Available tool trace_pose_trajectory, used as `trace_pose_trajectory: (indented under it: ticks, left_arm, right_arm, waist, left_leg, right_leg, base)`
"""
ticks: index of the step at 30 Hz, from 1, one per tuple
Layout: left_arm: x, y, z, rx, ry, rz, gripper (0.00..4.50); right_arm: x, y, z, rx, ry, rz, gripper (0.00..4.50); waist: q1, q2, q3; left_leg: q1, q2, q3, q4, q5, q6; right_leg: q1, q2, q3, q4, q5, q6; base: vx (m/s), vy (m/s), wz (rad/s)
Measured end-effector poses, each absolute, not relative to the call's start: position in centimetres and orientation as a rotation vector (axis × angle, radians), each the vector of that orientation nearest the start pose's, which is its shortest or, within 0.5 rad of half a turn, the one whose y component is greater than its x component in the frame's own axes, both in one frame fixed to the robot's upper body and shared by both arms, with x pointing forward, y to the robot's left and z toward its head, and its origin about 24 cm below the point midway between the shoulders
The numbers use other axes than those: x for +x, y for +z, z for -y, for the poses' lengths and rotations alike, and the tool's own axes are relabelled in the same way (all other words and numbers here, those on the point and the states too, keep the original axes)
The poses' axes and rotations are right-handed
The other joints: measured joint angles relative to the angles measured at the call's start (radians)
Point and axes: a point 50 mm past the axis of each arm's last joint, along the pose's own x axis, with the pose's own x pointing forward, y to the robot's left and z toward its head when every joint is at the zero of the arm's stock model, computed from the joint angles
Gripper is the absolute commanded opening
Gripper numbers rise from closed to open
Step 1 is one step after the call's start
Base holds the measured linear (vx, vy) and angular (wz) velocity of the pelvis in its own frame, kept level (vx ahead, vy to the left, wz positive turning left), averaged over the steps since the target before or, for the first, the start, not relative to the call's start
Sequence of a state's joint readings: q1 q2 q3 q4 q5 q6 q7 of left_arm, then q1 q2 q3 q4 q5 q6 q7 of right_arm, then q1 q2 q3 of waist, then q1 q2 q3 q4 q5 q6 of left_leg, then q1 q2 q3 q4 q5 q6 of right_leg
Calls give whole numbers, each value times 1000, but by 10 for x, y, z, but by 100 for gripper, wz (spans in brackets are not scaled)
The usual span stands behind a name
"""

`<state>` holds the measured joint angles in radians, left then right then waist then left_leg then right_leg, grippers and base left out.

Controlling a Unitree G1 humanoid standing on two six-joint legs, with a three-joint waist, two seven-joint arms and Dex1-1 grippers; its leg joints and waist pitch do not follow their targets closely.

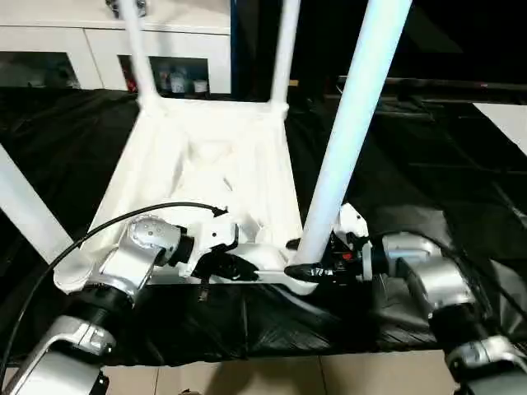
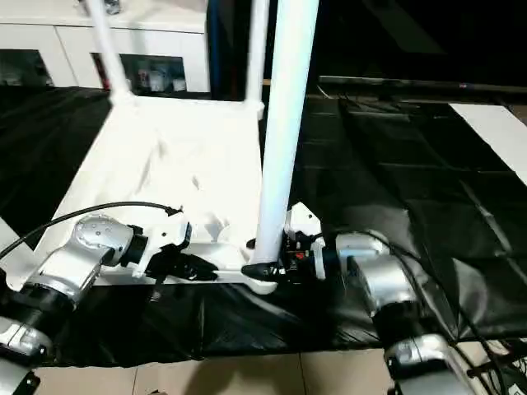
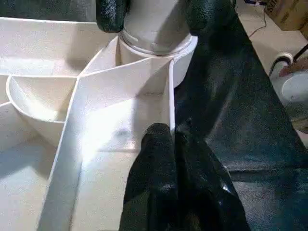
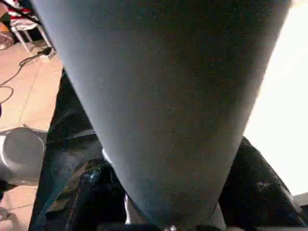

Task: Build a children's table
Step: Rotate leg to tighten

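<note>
Your table top (image 1: 222,177) lies upside down, ribs up, on the surface covered with a black cloth (image 1: 428,189). Four white legs stand in its corner sockets: two at the far corners, one at the near left (image 1: 25,210), one at the near right (image 1: 350,123). Your right claw (image 1: 306,270) is clamped on that near-right leg's base (one black finger each side, seen from the right wrist). Your left claw (image 3: 175,159), fingers pressed together, rests at the near rim beside that socket (image 3: 156,48). White cabinet (image 1: 99,41) behind.
</note>
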<state>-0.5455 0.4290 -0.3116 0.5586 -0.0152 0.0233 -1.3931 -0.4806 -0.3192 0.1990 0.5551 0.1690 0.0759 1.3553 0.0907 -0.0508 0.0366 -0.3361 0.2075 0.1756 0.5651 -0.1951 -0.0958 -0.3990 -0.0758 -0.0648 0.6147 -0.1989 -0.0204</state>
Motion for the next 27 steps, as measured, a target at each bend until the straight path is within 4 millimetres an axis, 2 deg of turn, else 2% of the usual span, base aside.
trace_pose_trajectory:
  ticks: [9, 12, 17, 22, 25, 27]
  left_arm:
    - [299, 48, -145, 402, -1526, -471, 0]
    - [300, 47, -146, 388, -1487, -472, 0]
    - [302, 45, -141, 383, -1328, -438, 0]
    - [300, 42, -127, 348, -1201, -421, 0]
    - [300, 41, -125, 346, -1154, -417, 0]
    - [300, 41, -124, 345, -1146, -415, 0]
  right_arm:
    - [292, 41, 129, -77, 1456, -322, 207]
    - [289, 35, 123, -21, 1346, -270, 205]
    - [294, 27, 117, 45, 1060, -217, 202]
    - [298, 23, 101, 124, 720, -184, 199]
    - [300, 23, 89, 140, 580, -184, 199]
    - [301, 24, 86, 128, 548, -182, 199]
  waist:
    - [1, 0, 0]
    - [-2, 0, -1]
    - [-10, 0, -1]
    - [-37, 0, -3]
    - [-46, -3, -5]
    - [-49, -3, -5]
  left_leg:
    - [1, 0, 0, 0, 0, 0]
    - [2, 0, 0, 0, 1, -2]
    - [4, 0, 0, -1, 2, -4]
    - [5, -1, -2, -3, 2, -4]
    - [5, -2, -4, -3, 2, -5]
    - [5, -2, -4, -3, 2, -5]
  right_leg:
    - [0, 0, 0, 1, 0, 0]
    - [0, 0, 0, 2, 0, 0]
    - [1, 0, 1, 1, 2, 3]
    - [0, 0, 0, -2, 2, 3]
    - [0, 1, 0, -3, 2, 4]
    - [0, 1, 0, -4, 2, 4]
  base:
    - [0, 0, 0]
    - [0, 0, 0]
    - [0, 0, 0]
    - [0, 0, 0]
    - [0, 0, 0]
    - [0, 0, 0]
